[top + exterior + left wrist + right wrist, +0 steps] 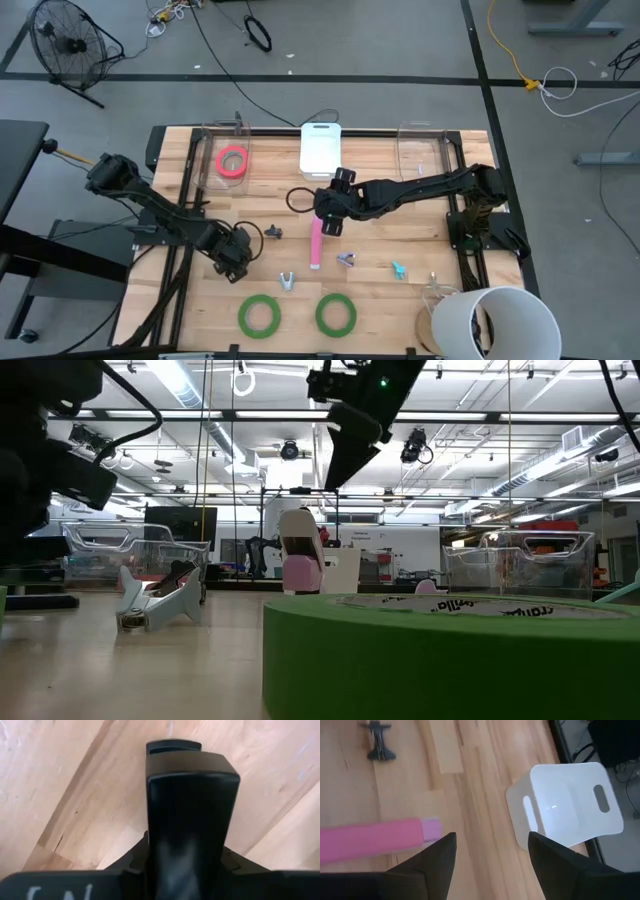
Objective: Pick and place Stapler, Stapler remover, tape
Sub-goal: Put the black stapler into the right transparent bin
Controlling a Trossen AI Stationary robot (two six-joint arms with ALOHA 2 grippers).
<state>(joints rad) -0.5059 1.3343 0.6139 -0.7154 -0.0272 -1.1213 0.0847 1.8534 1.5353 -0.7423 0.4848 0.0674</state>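
A pink stapler lies flat on the wooden table; it also shows in the right wrist view and the low view. My right gripper hangs open above the stapler's far end, touching nothing. A red-pink tape roll lies in a clear container at the far left. Two green tape rolls lie flat near the front edge. Small staple removers lie around the stapler: a dark one, a silver one, a purple one and a teal one. My left gripper is closed on a dark object over bare wood.
A white bin with handle slots stands at the far middle, also in the right wrist view. A second clear container stands at the far right. A white bucket is at the front right corner.
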